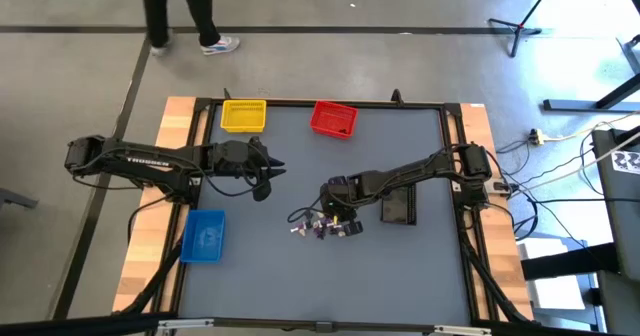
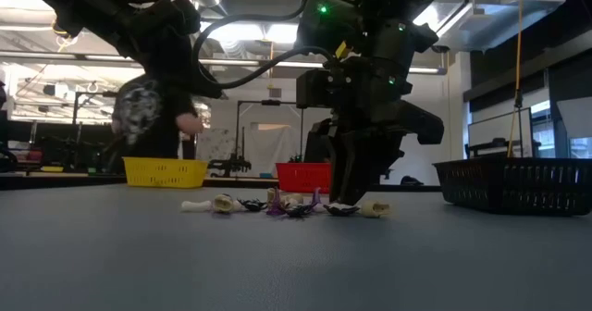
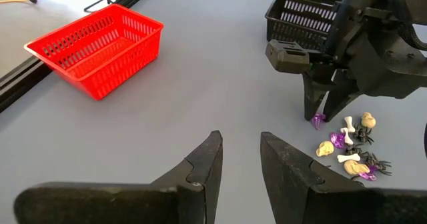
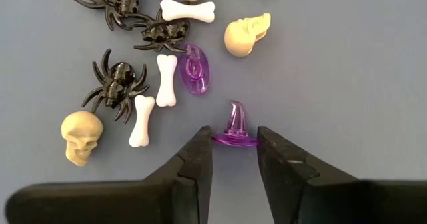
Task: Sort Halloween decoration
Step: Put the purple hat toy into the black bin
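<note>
We see the right hand (image 4: 235, 159) lowered over the cluster of trinkets (image 1: 322, 226) at the middle of the grey worktop (image 1: 300, 276), its fingers closed, one at each side of a purple witch hat (image 4: 234, 128) and pinching it. Beside the hat lie a purple oval piece (image 4: 194, 69), white bones (image 4: 142, 121), black spiders (image 4: 117, 81) and tan skulls (image 4: 81, 137). The left hand (image 3: 238, 159) waits well apart from the cluster, toward the yellow bin (image 1: 244, 115), fingers parted and empty.

We judge the hat's thin brim may slip or flip as the fingers lift, and a fingertip could nudge the neighbouring bone.

Beyond the cluster stand a red bin (image 1: 333, 119), a black bin (image 1: 400, 205) and a blue bin (image 1: 204, 235). A person (image 1: 182, 11) walks on the concrete floor past the worktop.
</note>
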`<action>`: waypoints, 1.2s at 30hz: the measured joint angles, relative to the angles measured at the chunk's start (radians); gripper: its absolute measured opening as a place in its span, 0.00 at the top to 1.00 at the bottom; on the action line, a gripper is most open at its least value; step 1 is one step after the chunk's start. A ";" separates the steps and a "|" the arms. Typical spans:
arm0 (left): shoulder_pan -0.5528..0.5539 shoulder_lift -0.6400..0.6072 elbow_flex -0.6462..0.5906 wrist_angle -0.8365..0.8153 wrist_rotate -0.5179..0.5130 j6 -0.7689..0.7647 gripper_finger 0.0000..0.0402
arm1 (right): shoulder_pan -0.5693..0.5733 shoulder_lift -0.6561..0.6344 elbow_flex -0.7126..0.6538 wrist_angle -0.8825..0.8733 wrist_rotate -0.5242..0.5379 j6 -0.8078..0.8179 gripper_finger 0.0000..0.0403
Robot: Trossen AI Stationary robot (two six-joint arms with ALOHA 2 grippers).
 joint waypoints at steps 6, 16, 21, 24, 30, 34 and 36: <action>0.000 0.000 0.000 0.000 0.000 0.000 0.77 | 0.000 0.000 0.000 -0.002 0.000 0.000 0.74; 0.000 0.000 0.000 0.000 0.000 0.000 0.77 | 0.000 0.000 0.000 -0.003 0.000 0.000 0.74; 0.000 0.000 0.000 0.000 0.000 0.000 0.77 | 0.001 -0.006 0.000 -0.022 -0.013 0.031 0.74; 0.000 0.000 0.000 0.000 0.000 0.000 0.77 | 0.001 -0.010 0.006 -0.050 -0.032 0.031 0.74; 0.000 0.000 0.000 0.000 0.000 0.000 0.77 | 0.001 -0.013 0.016 -0.071 -0.035 0.032 0.74; 0.000 0.000 0.000 0.000 0.000 0.000 0.77 | 0.001 -0.014 0.016 -0.115 -0.035 0.032 0.74; 0.000 0.000 0.000 0.001 0.000 0.000 0.77 | 0.001 -0.020 0.016 -0.144 -0.035 0.032 0.74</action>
